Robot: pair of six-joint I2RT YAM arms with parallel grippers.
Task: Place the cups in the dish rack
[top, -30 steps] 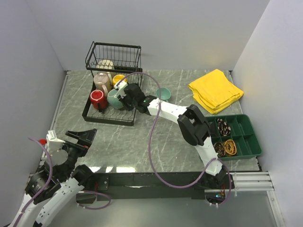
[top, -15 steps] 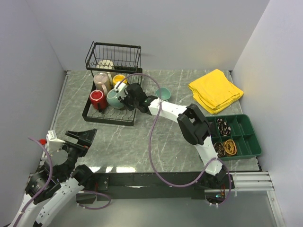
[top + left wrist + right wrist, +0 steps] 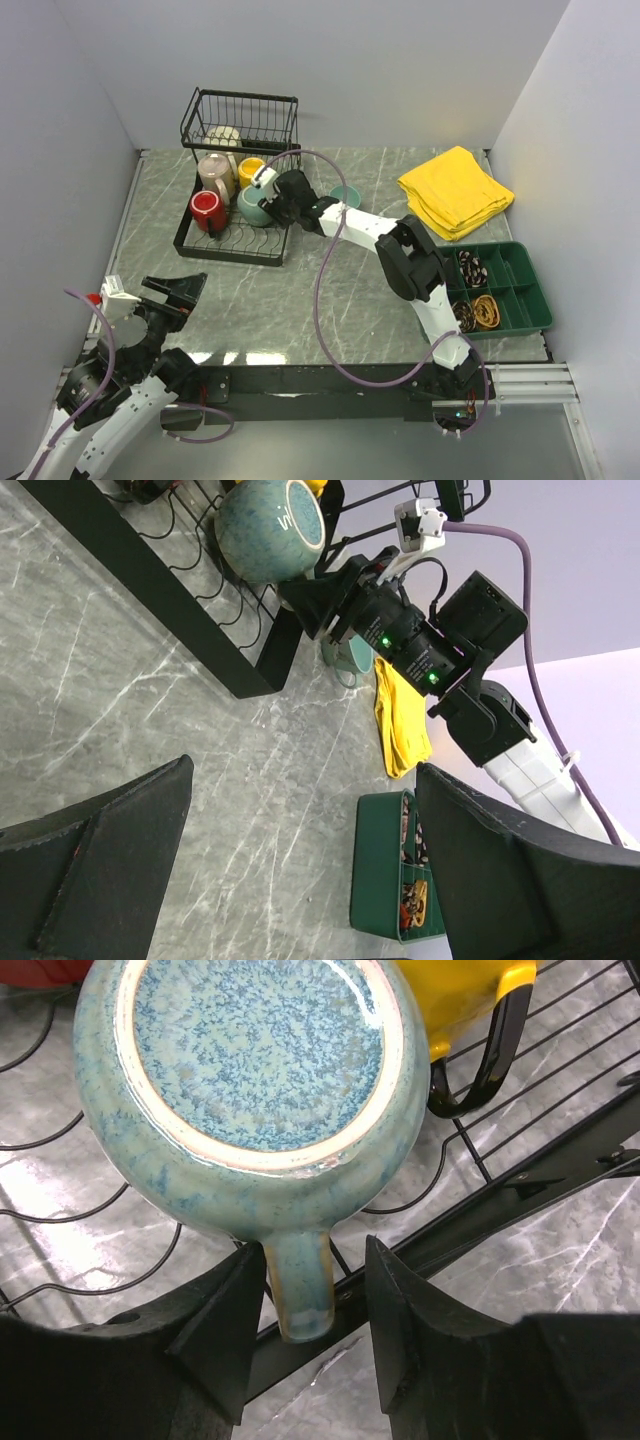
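The black wire dish rack (image 3: 228, 251) stands at the back left. On its base are a red mug (image 3: 207, 209), a beige mug (image 3: 215, 172), a yellow mug (image 3: 250, 167) and the grey-green mug (image 3: 252, 206); a cream mug (image 3: 224, 137) sits there too, under the upper basket. The small teal mug (image 3: 345, 196) stands on the table beside the rack. My right gripper (image 3: 315, 1260) is open around the handle of the grey-green mug (image 3: 260, 1080), which lies bottom-up on the wires; the left finger touches the handle and the right one stands clear. My left gripper (image 3: 300, 780) is open and holds nothing, near the front left.
A folded yellow cloth (image 3: 455, 192) lies at the back right. A green compartmented tray (image 3: 512, 296) with small items sits at the right edge. The right arm's purple cable (image 3: 322, 300) loops over the middle of the table. Walls close in the left, back and right.
The right gripper and the grey-green mug have shifted slightly right and toward the back of the rack. The left arm has hardly moved.
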